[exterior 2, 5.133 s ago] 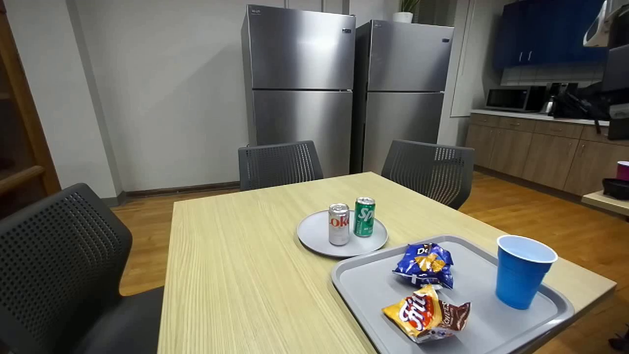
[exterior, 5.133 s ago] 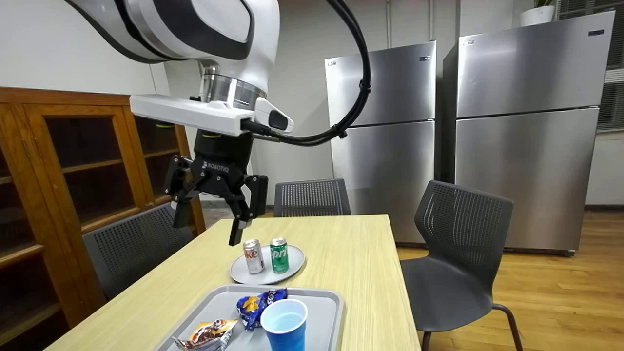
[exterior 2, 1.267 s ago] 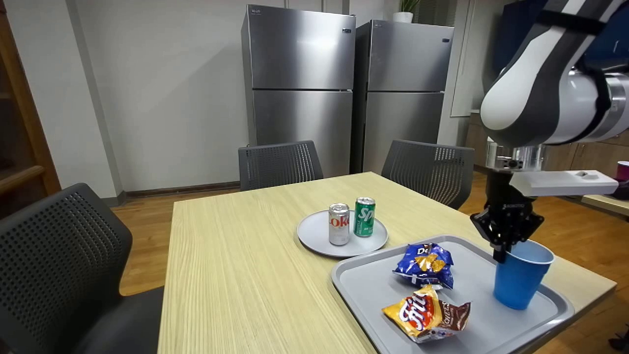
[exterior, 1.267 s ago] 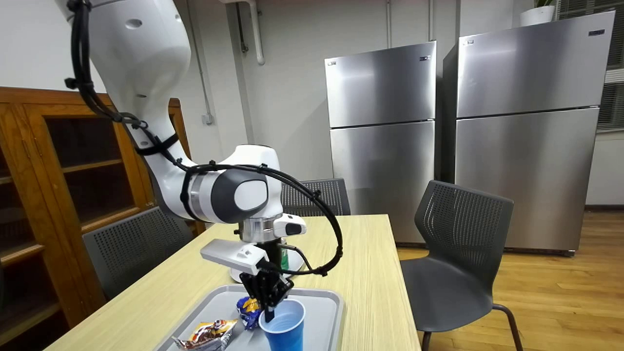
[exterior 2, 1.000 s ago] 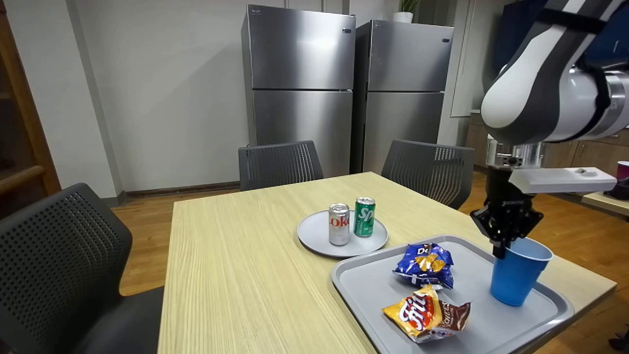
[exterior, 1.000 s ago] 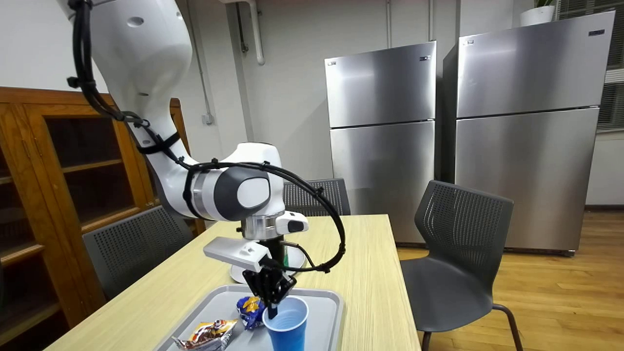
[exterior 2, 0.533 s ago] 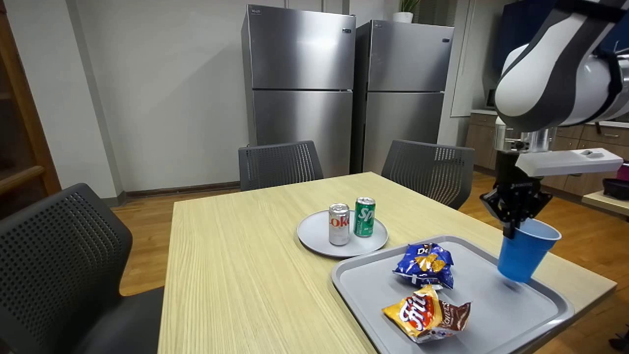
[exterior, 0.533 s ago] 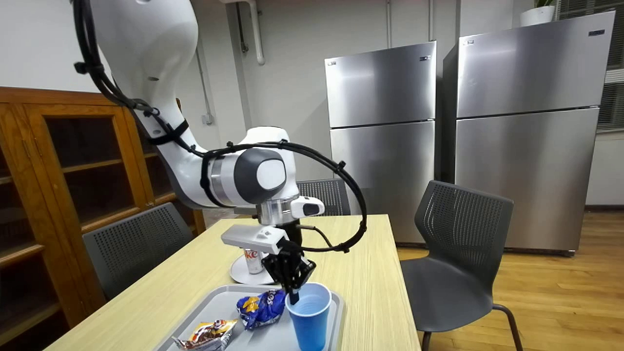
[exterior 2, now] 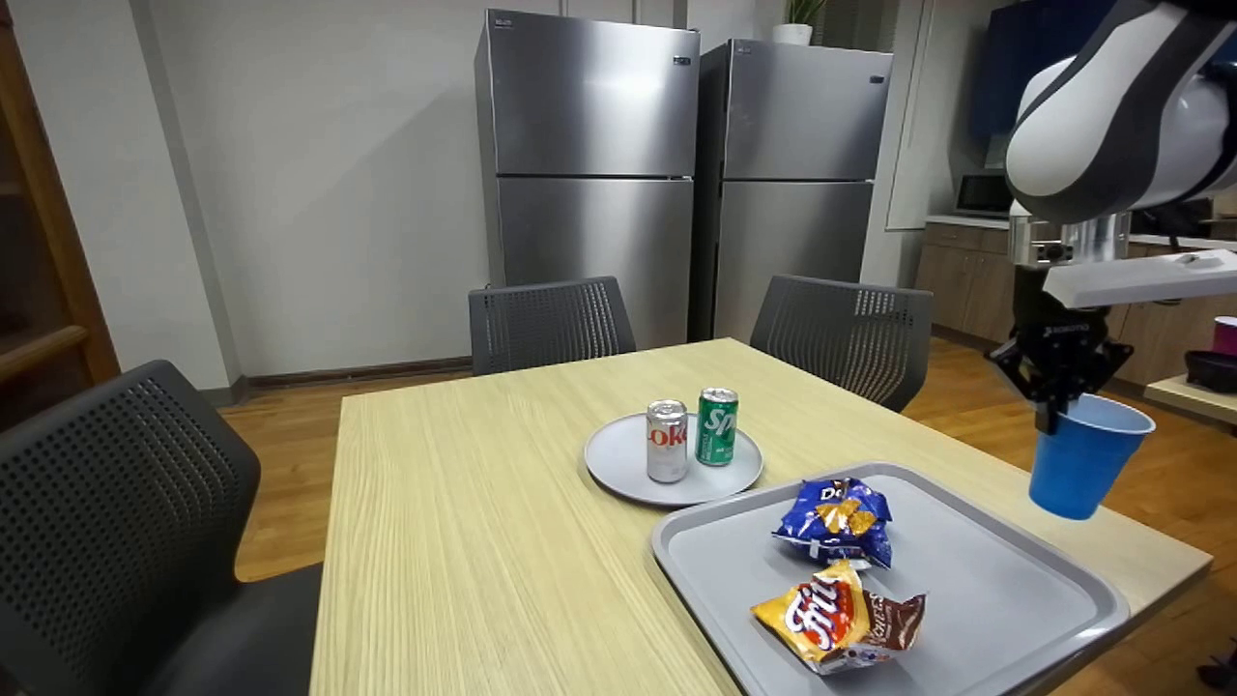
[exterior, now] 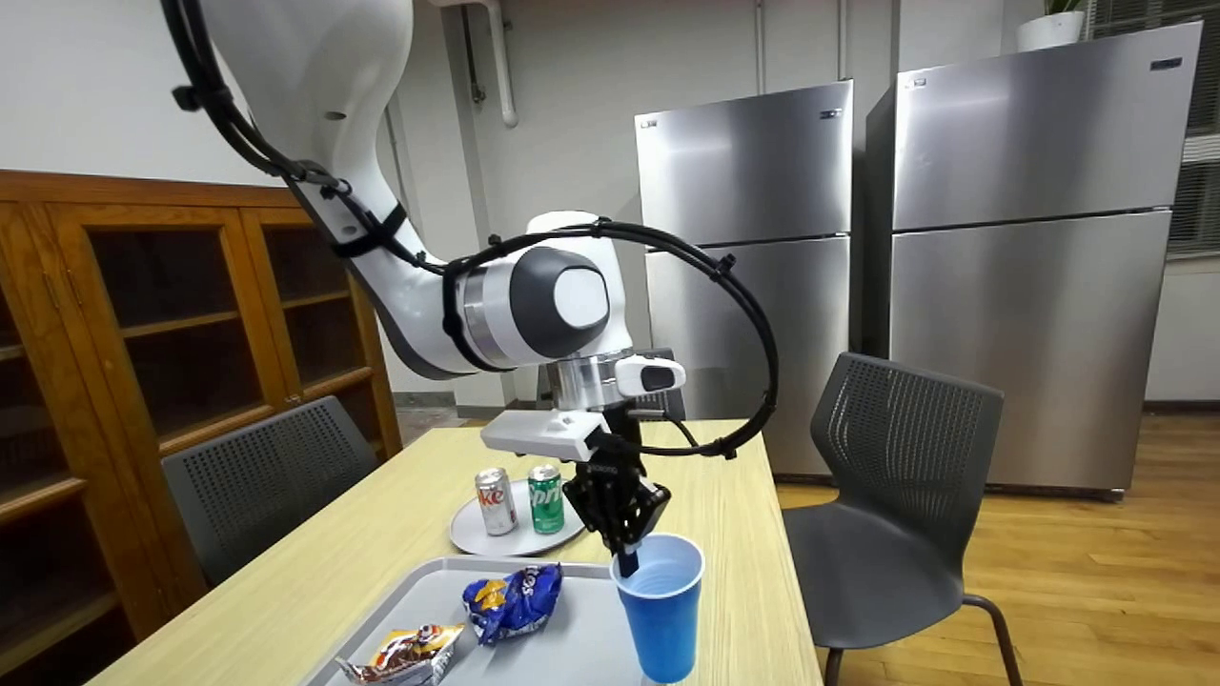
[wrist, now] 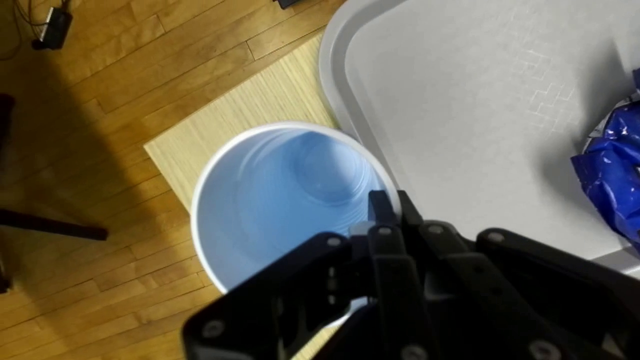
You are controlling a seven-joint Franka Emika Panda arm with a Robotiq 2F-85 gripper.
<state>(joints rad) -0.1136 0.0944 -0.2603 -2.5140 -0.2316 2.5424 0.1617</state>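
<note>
Blue cup (exterior 2: 1086,464) hangs below gripper (wrist: 395,201), off-ctr, rim (wrist: 290,125) btwn fingertips (wrist: 381,206).

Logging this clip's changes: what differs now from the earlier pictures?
The gripper came down, clamped the blue plastic cup by its rim and lifted it off the gray tray toward the table's edge. The Coke can, Sprite can, plate, Doritos bag and Fritos bag stayed put.

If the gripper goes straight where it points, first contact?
Likely the table, near its corner: the gripper points down, pinching the cup by its rim, so the cup's base would land first. The tray is close; depth leaves it unclear whether its rim catches.
</note>
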